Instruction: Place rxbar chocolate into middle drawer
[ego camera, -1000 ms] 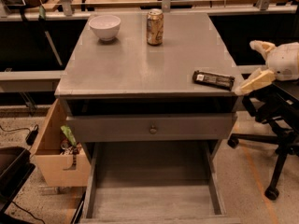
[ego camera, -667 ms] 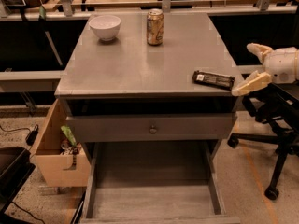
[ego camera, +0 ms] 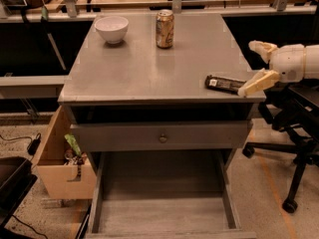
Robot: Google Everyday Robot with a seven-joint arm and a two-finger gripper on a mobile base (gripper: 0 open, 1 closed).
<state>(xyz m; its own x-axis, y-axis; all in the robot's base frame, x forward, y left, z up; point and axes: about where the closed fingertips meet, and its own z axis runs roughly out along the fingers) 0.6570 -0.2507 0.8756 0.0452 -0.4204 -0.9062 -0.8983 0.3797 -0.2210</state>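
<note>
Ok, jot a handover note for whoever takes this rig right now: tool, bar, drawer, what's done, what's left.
The tool is open and holds nothing, at the right front edge of the cabinet top, beside the bar's right end.
The rxbar chocolate lies flat on the cabinet top near its right front corner.
The middle drawer is pulled out below, floor bare.
Done: drawer open, tool at the bar.
Left: grasp the bar, lower it, release it in the drawer.
</note>
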